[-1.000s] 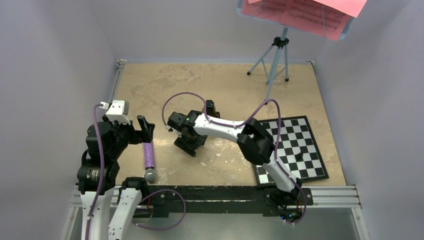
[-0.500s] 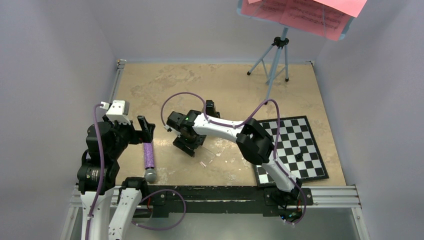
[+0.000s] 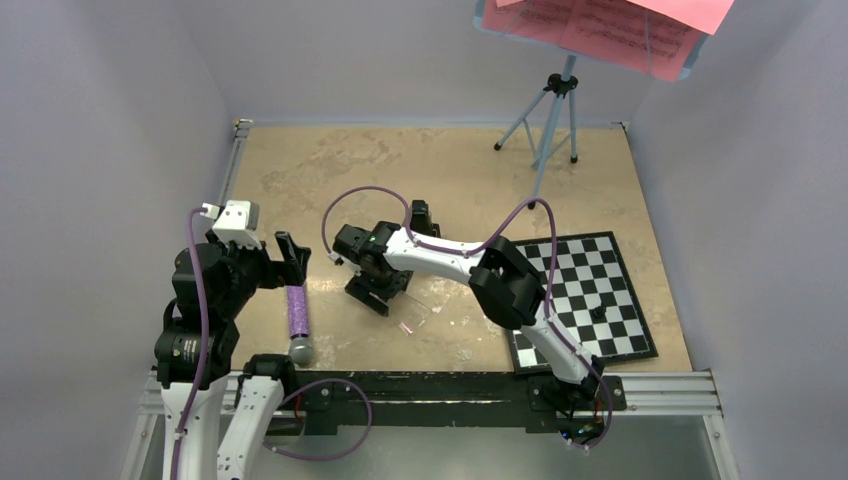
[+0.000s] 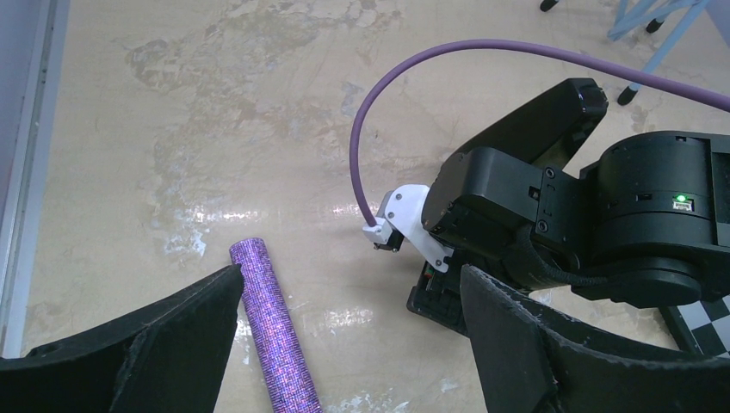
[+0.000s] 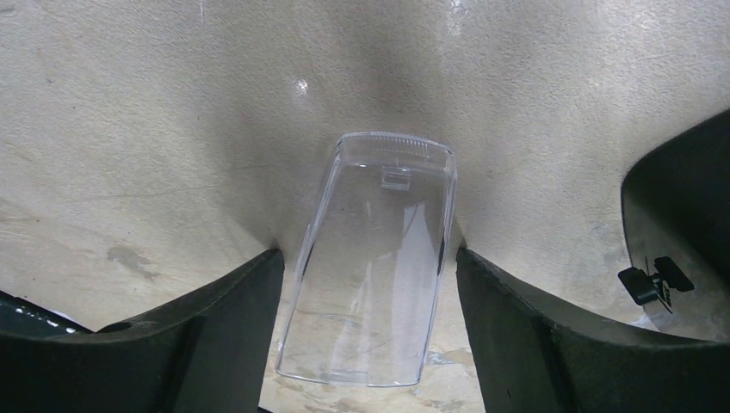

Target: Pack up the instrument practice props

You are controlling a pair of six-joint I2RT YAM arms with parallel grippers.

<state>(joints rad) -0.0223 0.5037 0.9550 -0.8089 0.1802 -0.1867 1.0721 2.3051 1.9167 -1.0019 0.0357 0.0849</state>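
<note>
Two right fingers [image 5: 215, 335] stand apart, the clear plastic cover [image 5: 370, 275] lying on the table [image 5: 129, 129] between them

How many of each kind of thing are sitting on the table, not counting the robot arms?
Purple glittery microphone: 1
Black metronome: 1
Clear plastic cover: 1
Light-blue music stand: 1
Checkered board: 1
Small dark piece on the board: 1
Total: 6

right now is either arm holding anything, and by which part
The left jaws are open and hold nothing. The right jaws straddle the clear cover at its long sides; whether they grip it cannot be told.
</note>
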